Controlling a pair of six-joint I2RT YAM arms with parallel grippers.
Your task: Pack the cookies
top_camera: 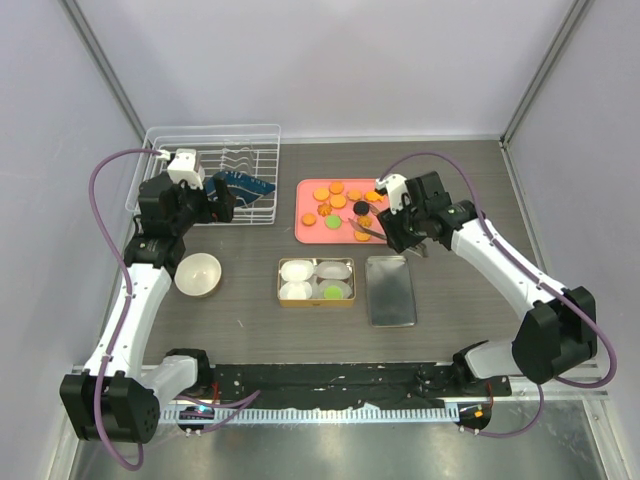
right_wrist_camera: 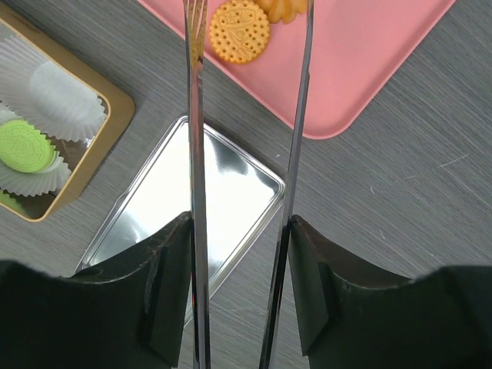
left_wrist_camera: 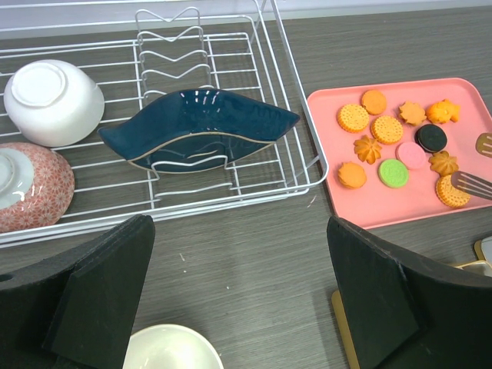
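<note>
Right hand (right_wrist_camera: 238,288) clamps tongs (right_wrist_camera: 196,154), prongs apart, tips out ahead over pink tray (right_wrist_camera: 369,69), just beside an orange cookie (right_wrist_camera: 240,31). Most cookies (left_wrist_camera: 387,129) lie on that tray; one green cookie (right_wrist_camera: 27,146) sits in tin (right_wrist_camera: 121,115), off to this hand's left. Left hand (left_wrist_camera: 238,300) wide, empty, over worktop (left_wrist_camera: 254,254), rack (left_wrist_camera: 304,111) ahead of it

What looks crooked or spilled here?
Nothing is spilled. Only the blue dish looks askew: it leans a little in the wire dish rack, standing in its slots.
</note>
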